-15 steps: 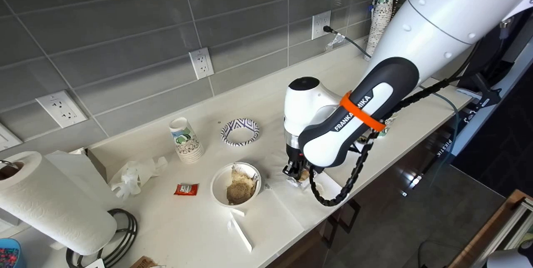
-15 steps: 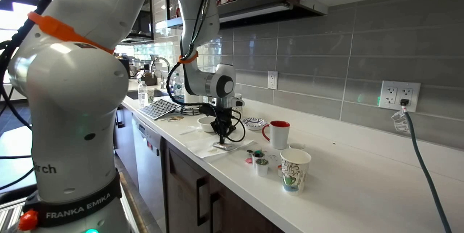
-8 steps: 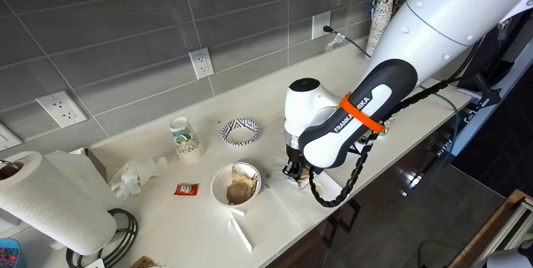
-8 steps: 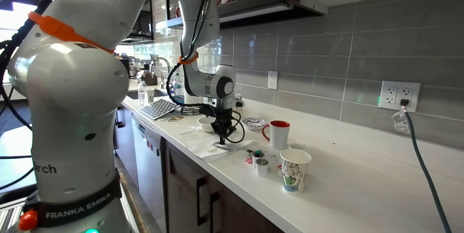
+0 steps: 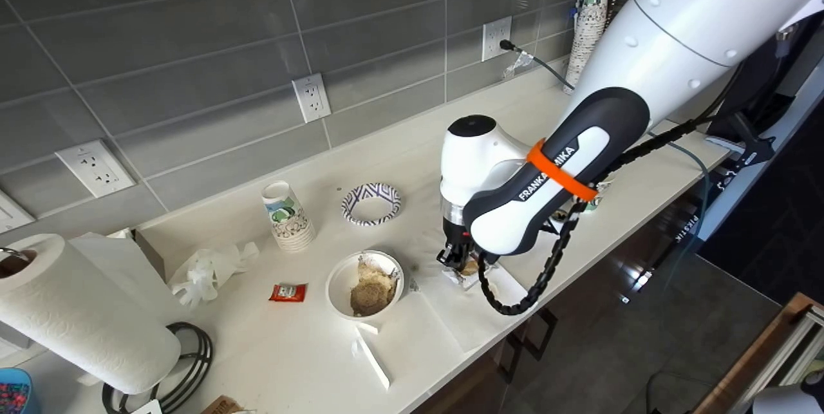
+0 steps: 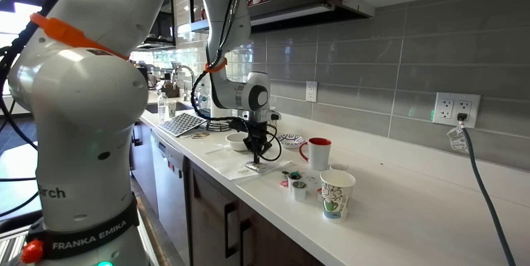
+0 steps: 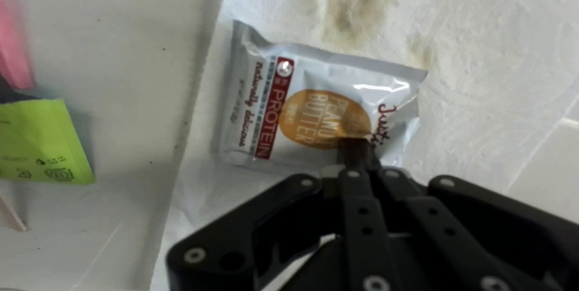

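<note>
"What lies about you?"
"Left to right in an exterior view: a white bowl (image 6: 236, 142), farther off; the silver packet (image 6: 258, 168), flat on a paper towel (image 6: 227, 168) under my claw (image 6: 256, 160); a mug (image 6: 319, 155)."
"Holding anything?"
"Seemingly not; I'm closed, my end against the packet's upper face."
"Which step?"
"Pressing it, I'd judge; the next move calls for light, steady force."

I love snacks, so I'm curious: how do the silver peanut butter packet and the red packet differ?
The silver packet has orange print; the red packet is mostly red. The silver packet is below the shut gripper, over a paper towel; the red packet lies on bare counter. Both bear printing.
</note>
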### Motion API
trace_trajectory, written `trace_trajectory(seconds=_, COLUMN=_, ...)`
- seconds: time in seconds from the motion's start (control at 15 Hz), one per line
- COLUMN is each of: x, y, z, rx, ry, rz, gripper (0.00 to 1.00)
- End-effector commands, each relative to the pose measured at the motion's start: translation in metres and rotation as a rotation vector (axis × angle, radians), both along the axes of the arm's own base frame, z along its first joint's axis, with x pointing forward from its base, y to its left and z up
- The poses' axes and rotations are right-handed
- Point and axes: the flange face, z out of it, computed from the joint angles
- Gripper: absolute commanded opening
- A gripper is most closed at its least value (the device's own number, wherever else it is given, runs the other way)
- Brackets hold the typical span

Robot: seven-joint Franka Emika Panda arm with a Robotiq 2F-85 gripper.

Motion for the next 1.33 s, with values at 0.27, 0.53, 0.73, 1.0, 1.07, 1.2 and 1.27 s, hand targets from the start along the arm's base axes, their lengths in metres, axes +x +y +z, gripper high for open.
trace_trajectory(seconds=0.27, x=-0.011, y=0.001, z=0.021, rx=-0.019, ry=-0.026, rz=-0.025, gripper=0.00)
trace_trajectory(seconds=0.53, x=-0.019, y=-0.005, z=0.009, rx=-0.033, ry=0.001, rz=-0.052, gripper=0.00)
trace_trajectory(seconds=0.73, x=-0.020, y=-0.009, z=0.000, rx=-0.037, ry=0.012, rz=-0.058, gripper=0.00)
trace_trajectory(seconds=1.0, x=-0.016, y=-0.009, z=-0.005, rx=-0.033, ry=0.009, rz=-0.055, gripper=0.00)
trace_trajectory(seconds=1.07, x=-0.016, y=-0.007, z=-0.006, rx=-0.029, ry=0.015, rz=-0.051, gripper=0.00)
trace_trajectory(seconds=1.2, x=-0.016, y=-0.003, z=-0.006, rx=-0.026, ry=0.031, rz=-0.049, gripper=0.00)
trace_trajectory(seconds=1.27, x=-0.017, y=-0.002, z=-0.006, rx=-0.031, ry=0.032, rz=-0.049, gripper=0.00)
